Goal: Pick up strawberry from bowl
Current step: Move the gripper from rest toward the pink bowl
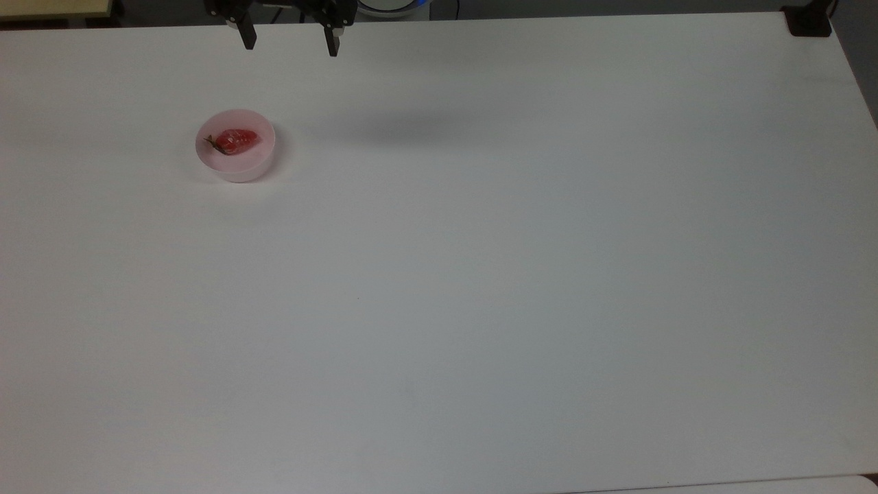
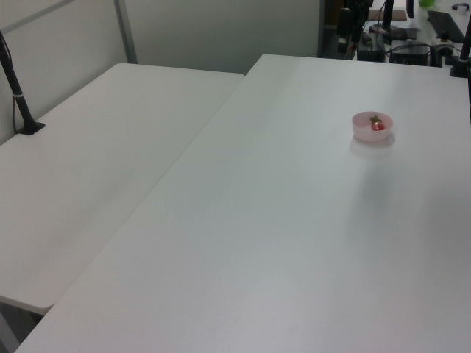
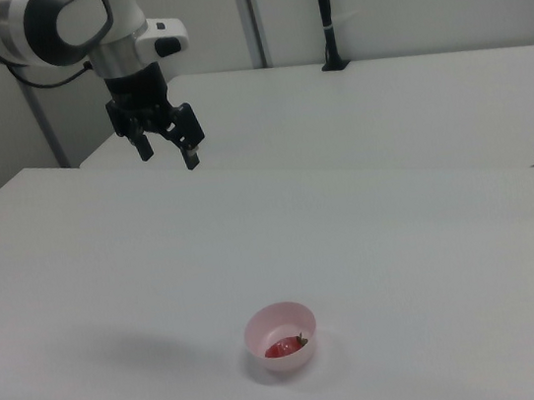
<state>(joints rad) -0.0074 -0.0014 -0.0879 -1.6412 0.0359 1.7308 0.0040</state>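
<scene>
Hand [image 1: 290, 42] sits at the top edge of the top view, fingers spread wide, nothing between them. Everything above the fingers is cut off by the top view's border. The right view shows more: hand [image 3: 167, 150] hangs high above the tabletop [image 3: 402, 241], well apart from the bowl [image 3: 282, 338], with the white arm [image 3: 63, 25] running out of the right view's upper left corner.

Strawberry [image 1: 236, 140] lies on its side inside the bowl [image 1: 235, 165], leafy cap toward the top view's left. In the right view the near bowl wall hides the lower part of the strawberry [image 3: 285, 347]; only a red patch and a bit of dark cap show. In the left view the strawberry [image 2: 377, 125] is a small red spot in the bowl [image 2: 363, 131], cap hard to make out.

Bowl stands upright on the tabletop [image 1: 480, 274], in the top view's upper left part, below and left of the hand. Soft shadow [image 1: 405, 127] on the tabletop to the bowl's right in the top view. Second table [image 3: 384, 109] behind in the right view, with a black post [image 3: 324, 13] on it, top cut off.
</scene>
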